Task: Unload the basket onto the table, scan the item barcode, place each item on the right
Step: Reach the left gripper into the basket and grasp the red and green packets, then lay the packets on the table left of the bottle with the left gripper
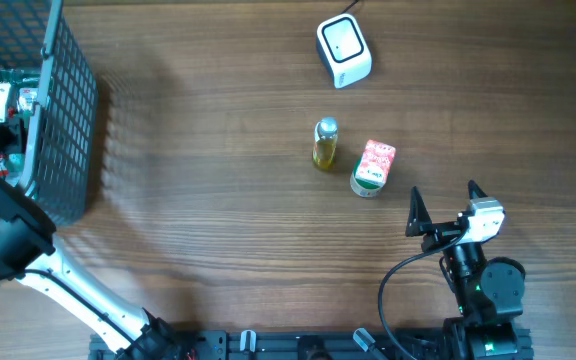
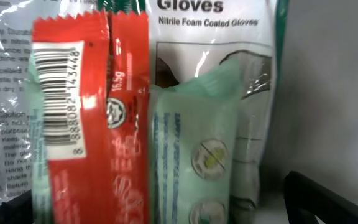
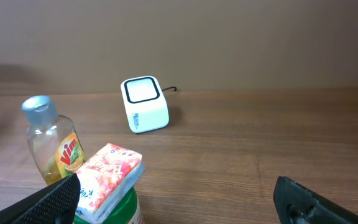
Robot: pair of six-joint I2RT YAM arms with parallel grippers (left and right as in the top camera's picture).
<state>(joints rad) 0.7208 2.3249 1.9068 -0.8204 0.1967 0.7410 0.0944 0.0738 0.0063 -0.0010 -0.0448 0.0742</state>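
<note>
Right tool (image 1: 444, 192) spread wide — near the red-white carton (image 1: 376, 163).

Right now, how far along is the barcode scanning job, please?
Possibly done: a bottle and a tissue pack sit out near the scanner, though nothing proves they were scanned. In hand: the left gripper is open at the basket, facing a red packet with a barcode; it grips nothing. The right gripper is open and empty. Left: pick an item and show it to the scanner.

bottle (image 1: 325, 143) and packet (image 1: 377, 160) stand between right gripper (image 1: 444, 195) and scanner (image 1: 344, 50) (bare table (image 1: 218, 200) either side).
</note>
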